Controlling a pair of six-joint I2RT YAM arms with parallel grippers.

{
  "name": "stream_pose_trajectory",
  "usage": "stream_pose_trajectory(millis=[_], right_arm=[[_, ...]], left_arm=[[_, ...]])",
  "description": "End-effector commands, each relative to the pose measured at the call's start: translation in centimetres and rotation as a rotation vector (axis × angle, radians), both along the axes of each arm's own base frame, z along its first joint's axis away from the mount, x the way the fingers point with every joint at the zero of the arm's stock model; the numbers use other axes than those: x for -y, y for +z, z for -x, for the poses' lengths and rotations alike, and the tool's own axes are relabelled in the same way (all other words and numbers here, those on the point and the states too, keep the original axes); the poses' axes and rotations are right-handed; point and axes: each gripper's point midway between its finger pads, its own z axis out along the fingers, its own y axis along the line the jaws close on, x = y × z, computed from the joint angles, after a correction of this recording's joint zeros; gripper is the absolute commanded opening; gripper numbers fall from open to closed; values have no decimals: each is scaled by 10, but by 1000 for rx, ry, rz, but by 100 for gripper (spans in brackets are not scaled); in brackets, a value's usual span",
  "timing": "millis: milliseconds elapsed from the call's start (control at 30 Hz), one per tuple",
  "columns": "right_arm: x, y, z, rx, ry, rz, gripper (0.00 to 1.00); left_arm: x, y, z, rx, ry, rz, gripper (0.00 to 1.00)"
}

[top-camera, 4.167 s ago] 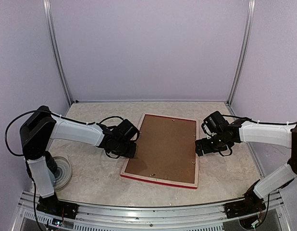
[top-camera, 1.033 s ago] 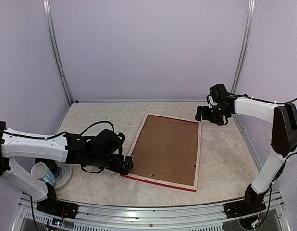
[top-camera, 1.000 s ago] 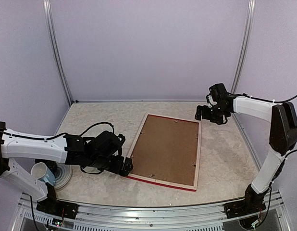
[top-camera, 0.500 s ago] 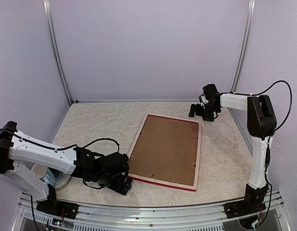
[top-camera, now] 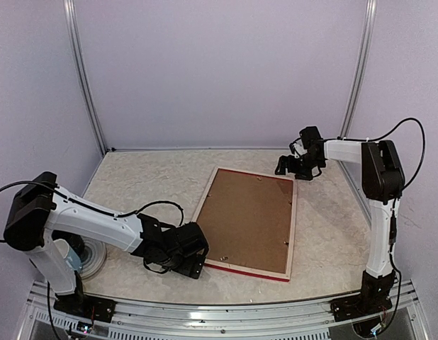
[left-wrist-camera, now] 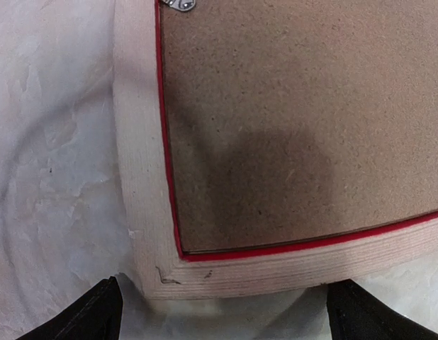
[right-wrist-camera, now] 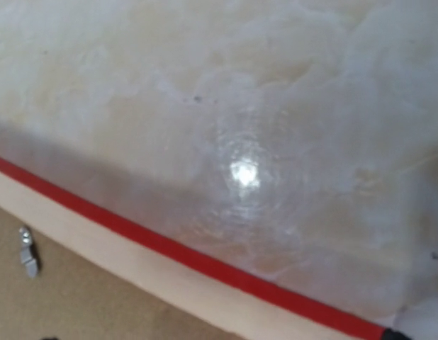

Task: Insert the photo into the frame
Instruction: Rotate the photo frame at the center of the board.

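The frame (top-camera: 200, 215) lies face down mid-table, pale wood up, with a red lip showing round its edge. A brown backing board (top-camera: 247, 216) fills it. The photo is hidden. My left gripper (top-camera: 195, 265) sits low at the frame's near left corner. In the left wrist view that corner (left-wrist-camera: 159, 273) lies between my wide-apart black fingertips (left-wrist-camera: 98, 317), touching neither. My right gripper (top-camera: 285, 168) hovers at the far right corner, open. In the right wrist view the frame's far rail (right-wrist-camera: 155, 265) runs beneath it, with bare table beyond.
A stack of plates with a white cup (top-camera: 88, 256) stands by the left arm's base. Small metal clips (right-wrist-camera: 27, 258) hold the backing board. Purple walls close in the back and both sides. A metal rail (top-camera: 219, 312) runs along the near edge.
My left gripper has moved towards the near edge, to the frame's near left corner. My right gripper has edged left towards the far right corner. Frame and board have not moved.
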Motion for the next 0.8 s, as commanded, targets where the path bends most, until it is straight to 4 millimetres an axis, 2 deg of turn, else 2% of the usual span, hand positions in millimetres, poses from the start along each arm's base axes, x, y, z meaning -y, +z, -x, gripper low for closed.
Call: stream_pose_trajectory(millis=[0,133,233,333,500,700,767], right_arm=[[4,-16,-1,-2,32,18,98],[0,-18,-4,17,53,-5,98],[-5,-30,1,-18,78,-39,98],[-4,-41,4,-30,75,-29,98],[-1,-48,0,-38,70,-11,98],[-5,-62,21,-97,95,-47,98],[-6,-61,29,-95,101,-63,97]], left_arm=[[-14,-8,-8,4,15,-56,99],[-21,-10,-12,-1,37,-57,99],[-26,-11,-17,-1,61,-45,99],[-27,-9,-21,-2,71,-20,99],[-30,-7,-28,1,85,-12,99],[-34,-7,-43,8,113,18,99],[-35,-7,-49,10,126,29,99]])
